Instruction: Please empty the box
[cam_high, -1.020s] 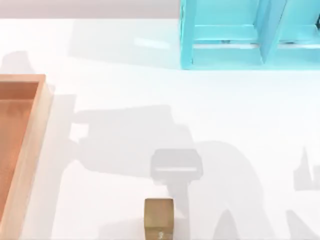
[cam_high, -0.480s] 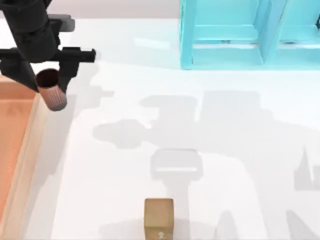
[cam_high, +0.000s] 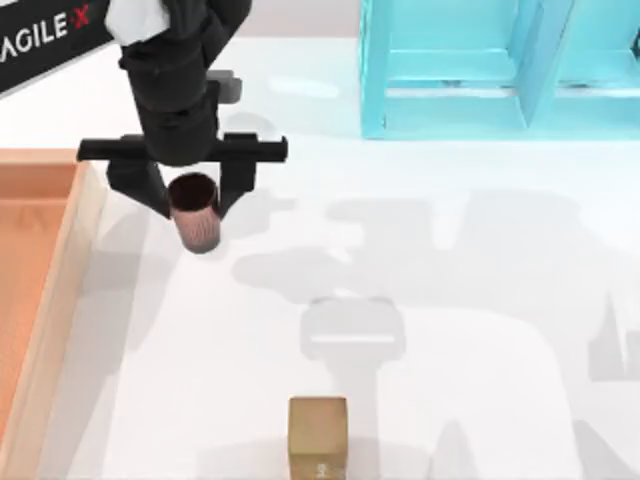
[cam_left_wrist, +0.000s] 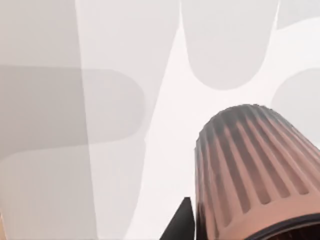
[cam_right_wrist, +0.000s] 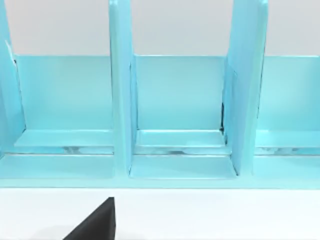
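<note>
Box: the box (cam_high: 60, 300) lies at the table's left edge, its orange-brown floor bare where visible.
My left gripper (cam_high: 195, 200): just right of the box's rim, above the white table (cam_high: 450, 300), jaws clamped on a ribbed brown cup (cam_high: 197, 215) that hangs between them.
Cube: a small tan cube (cam_high: 318, 437) sits well right of the box.
Shelf: a cyan shelf unit (cam_high: 500, 70) stands far right of the box.

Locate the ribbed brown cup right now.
In the top view, the cup hangs in the left gripper over the table, just right of the box.
</note>
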